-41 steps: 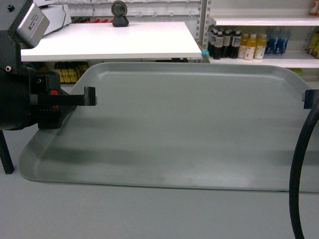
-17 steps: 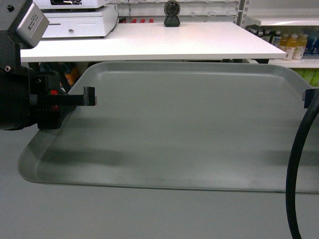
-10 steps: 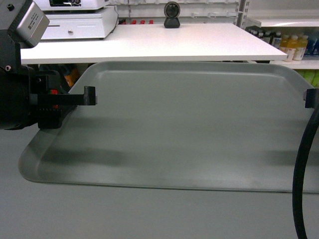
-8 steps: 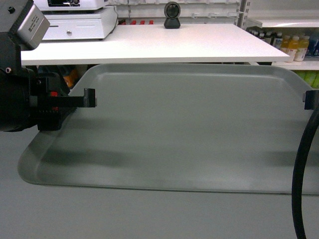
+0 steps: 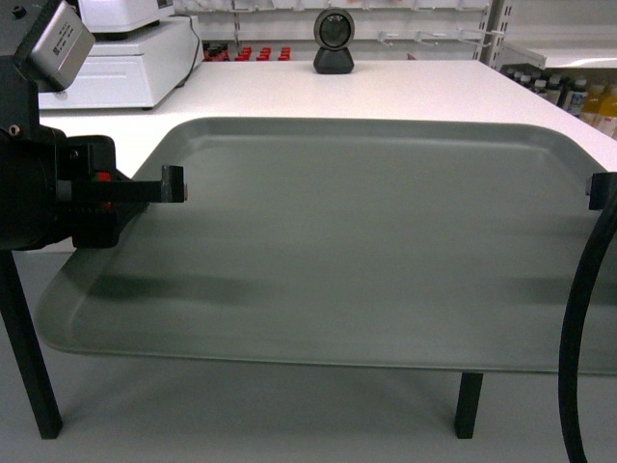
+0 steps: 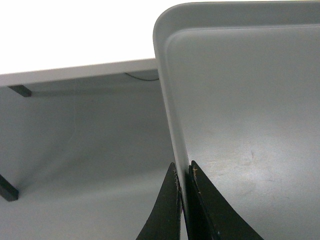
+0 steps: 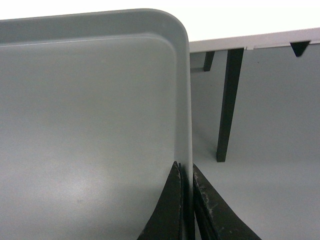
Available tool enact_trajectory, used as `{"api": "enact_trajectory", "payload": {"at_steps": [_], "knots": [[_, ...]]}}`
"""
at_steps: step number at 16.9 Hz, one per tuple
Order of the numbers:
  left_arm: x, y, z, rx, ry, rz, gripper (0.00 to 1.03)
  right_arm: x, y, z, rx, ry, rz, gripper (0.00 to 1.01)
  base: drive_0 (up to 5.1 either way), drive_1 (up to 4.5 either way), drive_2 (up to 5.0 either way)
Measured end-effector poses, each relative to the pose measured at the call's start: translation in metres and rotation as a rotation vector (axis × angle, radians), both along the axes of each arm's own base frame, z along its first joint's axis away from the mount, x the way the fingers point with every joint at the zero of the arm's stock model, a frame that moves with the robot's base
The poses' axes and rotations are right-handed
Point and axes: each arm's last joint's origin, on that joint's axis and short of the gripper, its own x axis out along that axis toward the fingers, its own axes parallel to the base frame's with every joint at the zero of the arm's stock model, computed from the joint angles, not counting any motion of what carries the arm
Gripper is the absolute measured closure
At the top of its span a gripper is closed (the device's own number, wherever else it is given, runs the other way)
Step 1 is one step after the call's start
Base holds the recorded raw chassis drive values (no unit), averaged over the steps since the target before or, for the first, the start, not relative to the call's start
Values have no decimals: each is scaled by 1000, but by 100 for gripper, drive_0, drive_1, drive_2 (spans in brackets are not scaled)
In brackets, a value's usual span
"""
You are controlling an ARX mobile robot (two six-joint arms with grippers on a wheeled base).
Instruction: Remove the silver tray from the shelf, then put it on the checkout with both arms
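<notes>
The silver tray (image 5: 366,241) hangs level in the air and fills most of the head view. My left gripper (image 5: 172,185) is shut on its left rim, and the left wrist view shows the gripper (image 6: 184,172) pinching the rim of the tray (image 6: 240,100). My right gripper (image 5: 600,191) is shut on the right rim, seen up close as the gripper (image 7: 186,172) clamping the tray (image 7: 90,110). The white checkout (image 5: 415,87) with its black scanner (image 5: 334,40) lies just behind the tray's far rim. The shelf is in view at the top right.
A white till unit (image 5: 125,58) stands on the counter's left part. Black table legs (image 5: 29,357) (image 5: 469,405) (image 7: 227,100) reach down to the grey floor (image 5: 289,415). Bottle-stocked racks (image 5: 578,92) stand at the far right. A thick black cable (image 5: 578,318) hangs at the right.
The view has swung and drawn close to the checkout, whose counter and scanner now look larger and sit right behind the tray. Both grippers keep the same hold on the tray.
</notes>
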Motion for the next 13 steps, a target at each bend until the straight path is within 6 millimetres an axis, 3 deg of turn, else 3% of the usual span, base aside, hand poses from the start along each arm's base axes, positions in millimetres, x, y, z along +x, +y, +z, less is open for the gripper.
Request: {"api": "enact_trajectory", "payload": {"at_steps": [13], "knots": [[0, -1, 0, 0, 1, -2, 100, 0, 0, -1, -1, 4, 0, 98, -505, 236, 236]]}}
